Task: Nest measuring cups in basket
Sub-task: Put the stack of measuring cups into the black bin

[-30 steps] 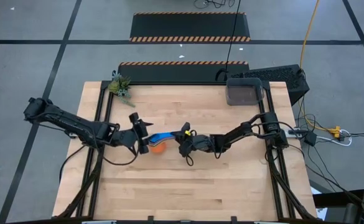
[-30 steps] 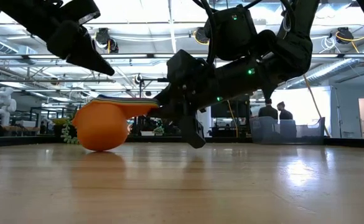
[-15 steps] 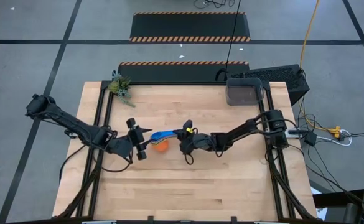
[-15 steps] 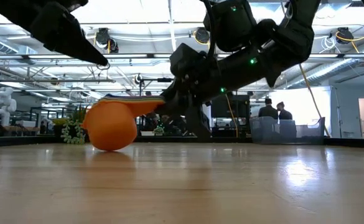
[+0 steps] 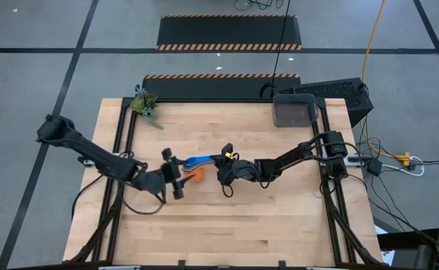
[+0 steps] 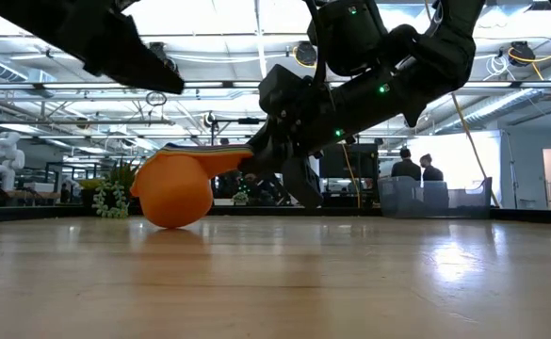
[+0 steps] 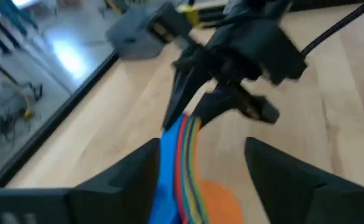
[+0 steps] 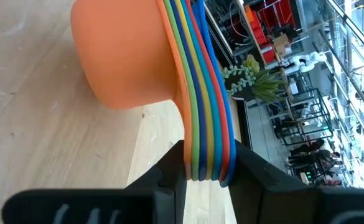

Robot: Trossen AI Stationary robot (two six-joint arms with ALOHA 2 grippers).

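The measuring cups [image 6: 173,191] are nested into one stack, the orange one outermost and blue on top [image 5: 196,162], at the table's middle. My right gripper [image 8: 210,177] is shut on the stacked handles and also shows in the high view [image 5: 223,166]. My left gripper [image 7: 200,180] stands open just left of the stack, its fingers over the bowl end and above it in the low view [image 6: 148,80]; I see no touch. The dark grey basket [image 5: 294,111] stands at the far right of the table. My right gripper pinches the stacked handles near their free end [image 8: 206,146] between its two fingers, one on the orange underside and one on the blue top. The fingers come from the table's right, slanting slightly down, along the handles. The orange bowl's bottom [image 6: 173,224] rests on the table.
A large black box-like thing lies off the table's far right corner behind the basket. A small green plant [image 5: 145,103] sits at the far left corner. Bare wood stretches along the table's near half [image 5: 227,232].
My left gripper has moved toward the table's near edge and right, closing in over the stack's bowl end. My right gripper has risen slightly with the handles, and the orange bowl has slid a little toward the right along the table.
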